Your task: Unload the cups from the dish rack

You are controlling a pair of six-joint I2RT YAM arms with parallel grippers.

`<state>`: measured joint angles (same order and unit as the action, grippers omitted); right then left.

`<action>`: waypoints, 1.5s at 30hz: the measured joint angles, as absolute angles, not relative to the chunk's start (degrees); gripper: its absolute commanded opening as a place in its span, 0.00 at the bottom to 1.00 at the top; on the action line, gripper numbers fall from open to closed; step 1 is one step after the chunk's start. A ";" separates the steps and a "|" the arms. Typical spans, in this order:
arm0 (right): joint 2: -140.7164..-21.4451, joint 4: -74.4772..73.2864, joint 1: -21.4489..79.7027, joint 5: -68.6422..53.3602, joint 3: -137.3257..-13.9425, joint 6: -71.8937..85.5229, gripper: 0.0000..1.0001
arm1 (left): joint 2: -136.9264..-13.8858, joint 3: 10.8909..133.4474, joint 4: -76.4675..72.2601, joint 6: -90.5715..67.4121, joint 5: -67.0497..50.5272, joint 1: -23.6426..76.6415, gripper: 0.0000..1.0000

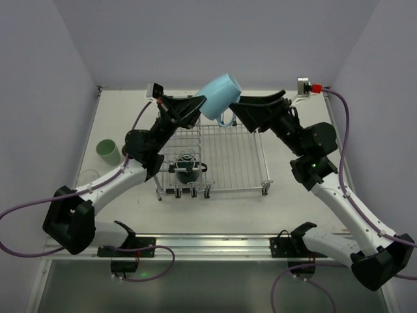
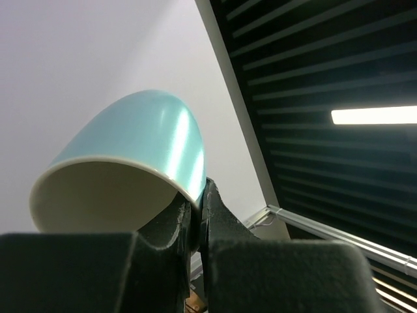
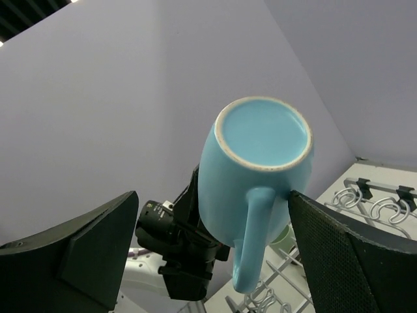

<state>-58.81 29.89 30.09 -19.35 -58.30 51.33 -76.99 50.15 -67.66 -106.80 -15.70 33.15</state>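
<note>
Finding: the light-blue mug [image 1: 219, 96] is held in the air above the rear edge of the dish rack [image 1: 260, 171], between the two grippers and clear of the wires.

Left gripper [image 1: 199, 103]: the jaws are closed down to a thin pinch on the mug's rim. In the left wrist view one finger sits inside the mouth and the other against the outer wall. This pinch alone appears to carry the mug.

Right gripper [image 1: 244, 104]: the jaws are spread fully wide and hold nothing. In the right wrist view the mug lies between the two fingers. One finger stands well apart from it and the other is just beside its wall; contact there cannot be confirmed.

Governing relation: the mug's long axis runs from one gripper toward the other, mouth toward the left and flat base toward the right. The handle hangs downward.

Pose: both arms are raised and reach forward and inward over the rack, meeting at the mug.

Judgement: the left arm is the one placed to carry the mug off to the table. The right must draw back along the mug's axis to avoid catching the handle.

Also noted: a dark teal cup [image 1: 187, 171] is seated in the rack's raised section, and a pale green cup [image 1: 109, 152] stands on the table to the left.
</note>
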 measured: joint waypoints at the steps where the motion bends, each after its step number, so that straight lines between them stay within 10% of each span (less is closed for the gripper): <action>1: -58.70 29.43 30.09 -19.35 -58.70 51.07 0.99 | -76.73 50.15 -67.40 -106.65 -16.21 32.88 0.00; 26: -48.23 8.25 30.26 -16.01 -55.75 40.12 0.99 | -53.06 57.84 -20.56 -72.47 -49.50 -7.84 0.00; 34: -47.81 5.58 30.26 -16.10 -54.08 39.18 0.99 | -47.97 71.94 22.28 -42.87 -23.35 -8.69 0.00; 45: -45.91 3.66 30.26 -16.38 -53.08 38.33 0.99 | -47.29 68.29 44.47 -28.58 -0.10 -8.88 0.00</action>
